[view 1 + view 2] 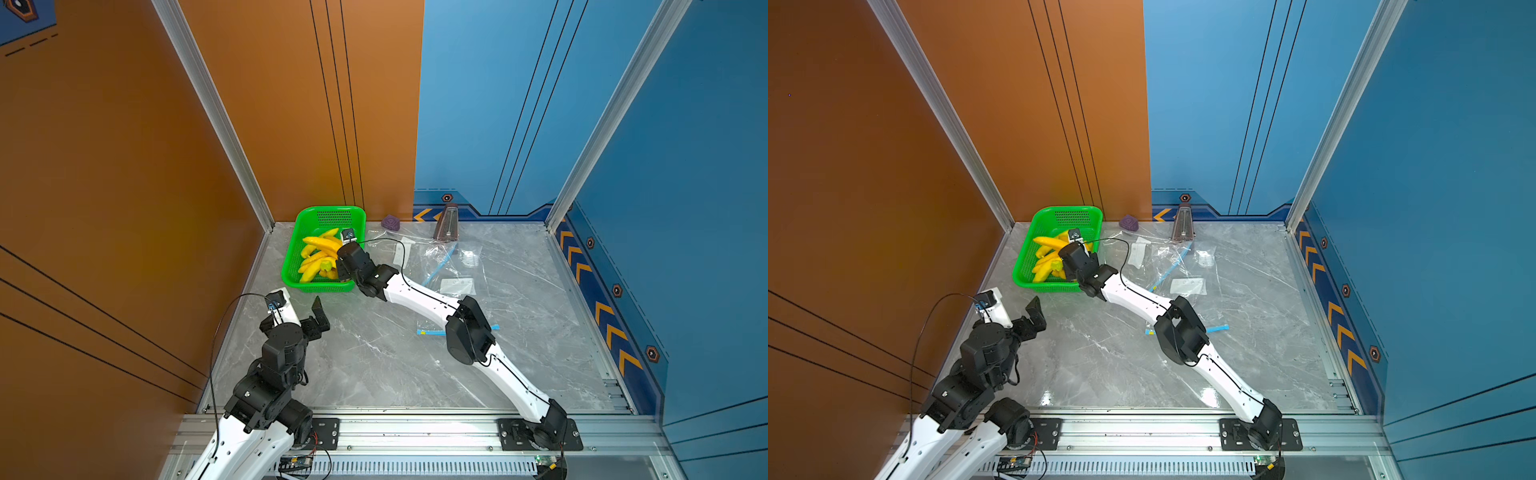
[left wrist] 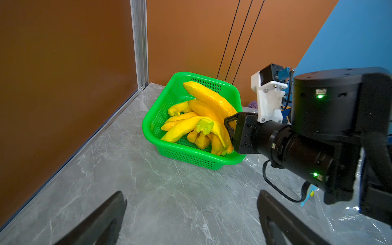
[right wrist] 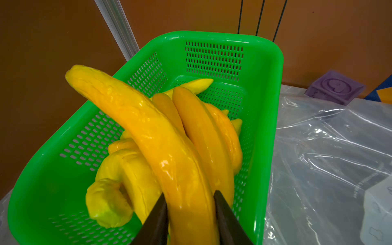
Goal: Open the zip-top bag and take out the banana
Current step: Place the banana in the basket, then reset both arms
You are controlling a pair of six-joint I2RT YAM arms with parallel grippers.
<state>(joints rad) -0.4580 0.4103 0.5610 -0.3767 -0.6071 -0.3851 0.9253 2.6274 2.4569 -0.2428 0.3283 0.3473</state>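
The right gripper (image 3: 191, 212) has its jaws clamped on the near end of a long banana (image 3: 161, 148), pressed against both of its sides. The fruit lies slanted over the other bananas (image 3: 118, 182) piled in the green basket (image 3: 273, 84), its far tip lifted clear of the pile.

In both top views the basket sits left of centre, tight in the table's far corner against the orange wall (image 1: 291, 124). The clear zip-top bag (image 1: 440, 259) lies flat and crumpled just right of the basket, at centre frame, near a purple block (image 1: 391, 223).

The left gripper (image 2: 191, 222), jaws wide apart and holding nothing, hangs at lower left, near the table's left edge. Bare grey table (image 1: 374, 365) stretches between the two arms at lower centre.
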